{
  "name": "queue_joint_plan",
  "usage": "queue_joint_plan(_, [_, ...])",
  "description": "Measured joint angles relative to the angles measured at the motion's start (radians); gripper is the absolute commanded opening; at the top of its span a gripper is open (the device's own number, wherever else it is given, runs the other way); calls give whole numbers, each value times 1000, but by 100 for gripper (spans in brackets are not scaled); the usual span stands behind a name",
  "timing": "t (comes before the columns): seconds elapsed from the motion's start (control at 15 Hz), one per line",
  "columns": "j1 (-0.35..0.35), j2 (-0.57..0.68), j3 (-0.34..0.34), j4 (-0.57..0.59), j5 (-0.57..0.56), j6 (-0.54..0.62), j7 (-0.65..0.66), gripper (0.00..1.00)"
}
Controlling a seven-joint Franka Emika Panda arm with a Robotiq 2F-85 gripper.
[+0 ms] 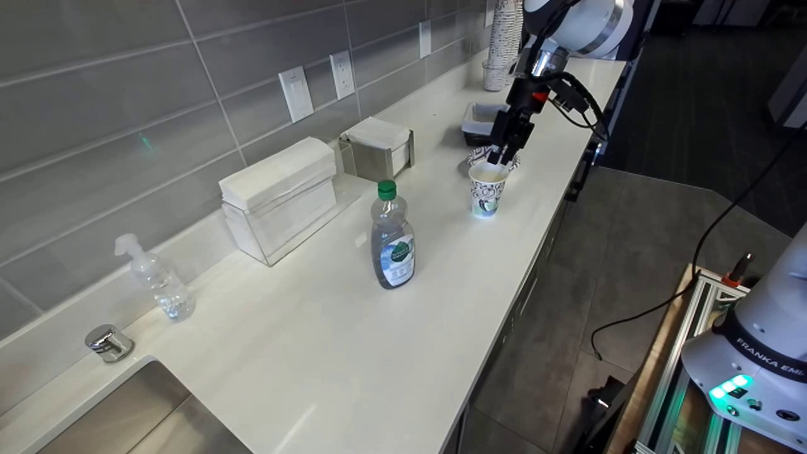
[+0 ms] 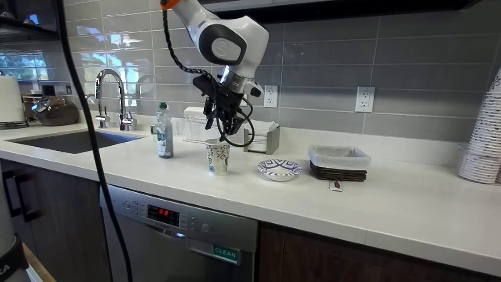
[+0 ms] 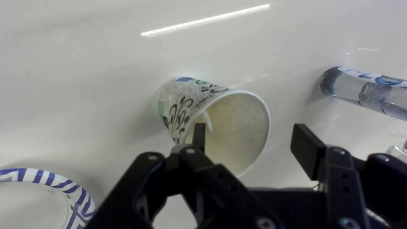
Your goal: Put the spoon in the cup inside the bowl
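Observation:
The white printed paper cup [image 1: 485,200] stands upright on the counter. It also shows in an exterior view [image 2: 217,158] and the wrist view [image 3: 178,108]. A thin pale piece, seemingly the spoon [image 3: 207,121], shows inside the cup near its wall; the rest of it is hidden. The shallow bowl with a blue-patterned rim [image 2: 279,164] stands beside the cup. It is partly cut off in the wrist view [image 3: 57,179] and partly hidden in an exterior view [image 1: 479,156]. My gripper [image 3: 251,136] is open and empty above the cup, one finger overlapping the cup's mouth in view.
A soap bottle with a green cap [image 1: 394,246] stands near the cup. Napkin holders [image 1: 378,148] line the wall. A lined dark basket [image 2: 339,170] and a small packet [image 2: 336,186] lie beyond the bowl. A stack of cups [image 2: 481,137] stands farther along. A sink [image 2: 74,141] is at the far end.

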Motion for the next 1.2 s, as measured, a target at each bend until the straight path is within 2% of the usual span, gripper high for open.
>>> queue_joint_plan(0.4, [-11, -2, 0, 0, -3, -13, 11, 72])
queue_joint_plan(0.67, [-15, -5, 0, 0, -4, -22, 11, 55])
queue_joint_plan(0.73, [-15, -5, 0, 0, -4, -22, 11, 60])
queue_joint_plan(0.93, [-15, -7, 0, 0, -4, -22, 11, 61])
queue_joint_plan(1.07, [-15, -7, 2, 0, -4, -22, 11, 60])
queue_joint_plan(1.2, [-15, -7, 5, 0, -4, -22, 11, 54])
